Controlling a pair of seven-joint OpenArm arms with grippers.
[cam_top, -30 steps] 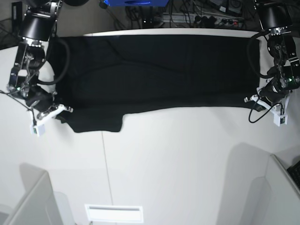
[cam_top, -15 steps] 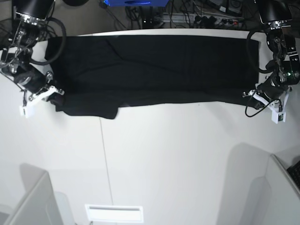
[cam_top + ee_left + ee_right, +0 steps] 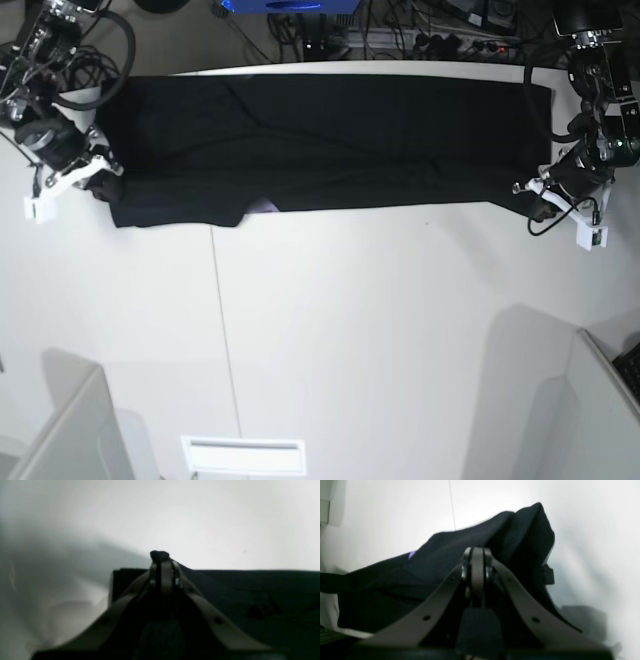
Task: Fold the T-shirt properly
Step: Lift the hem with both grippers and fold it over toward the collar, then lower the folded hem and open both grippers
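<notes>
The black T-shirt (image 3: 330,140) lies as a long folded band across the far half of the white table (image 3: 360,330), plain side up. A small purple bit of print peeks out at its near edge (image 3: 265,207). My left gripper (image 3: 537,205) is at the shirt's right end; in the left wrist view it (image 3: 161,566) is shut on a pinch of the black cloth (image 3: 250,600). My right gripper (image 3: 98,185) is at the shirt's left end; in the right wrist view it (image 3: 477,555) is shut on a bunched black fold (image 3: 515,535), raised well off the table.
Cables and equipment (image 3: 400,35) crowd the table's far edge. Grey partitions stand at the near left (image 3: 60,420) and near right (image 3: 600,400). A white slotted plate (image 3: 243,455) lies at the near edge. A thin seam (image 3: 222,340) runs down the tabletop.
Both grippers have moved toward the far edge with the cloth held. The shirt's near edge has drawn back and the hanging flap at the left has shortened. The right arm moved farthest.
</notes>
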